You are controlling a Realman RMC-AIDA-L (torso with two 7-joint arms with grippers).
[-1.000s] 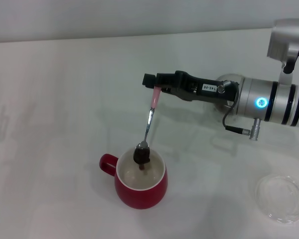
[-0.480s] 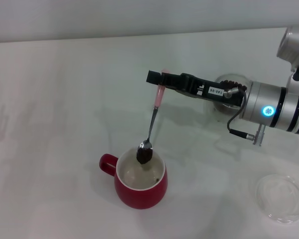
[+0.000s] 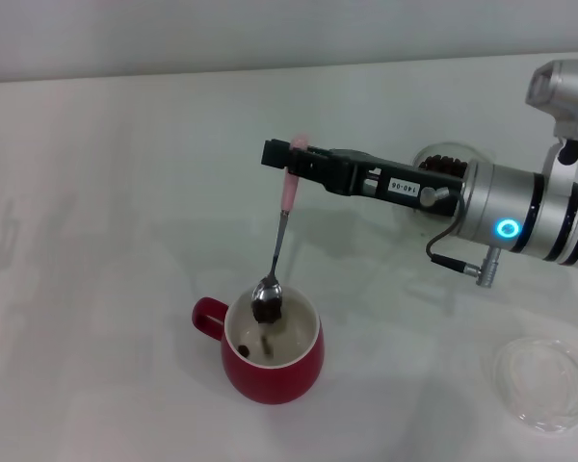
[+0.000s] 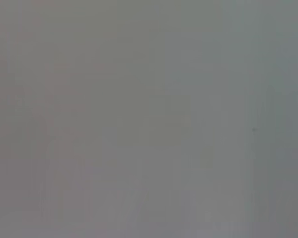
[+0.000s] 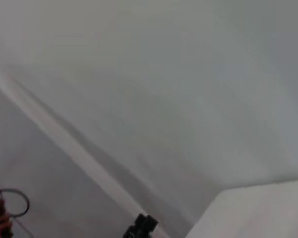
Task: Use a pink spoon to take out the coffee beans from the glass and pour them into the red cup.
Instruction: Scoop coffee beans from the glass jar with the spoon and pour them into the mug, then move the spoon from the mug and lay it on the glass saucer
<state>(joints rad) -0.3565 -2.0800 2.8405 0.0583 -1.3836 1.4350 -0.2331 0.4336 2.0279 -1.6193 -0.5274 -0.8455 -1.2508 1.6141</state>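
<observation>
While the right gripper (image 3: 287, 160) pinches the spoon (image 3: 278, 241) by its pink handle, the shiny metal bowl hangs below it with dark beans (image 3: 266, 310), over the round red cup (image 3: 273, 352).

The white desk (image 3: 96, 192) is carrying the red cup (image 3: 273, 371) near its front edge, a clear shallow dish (image 3: 546, 382) at the front right corner, and the glass (image 3: 443, 166) toward the right edge.
</observation>
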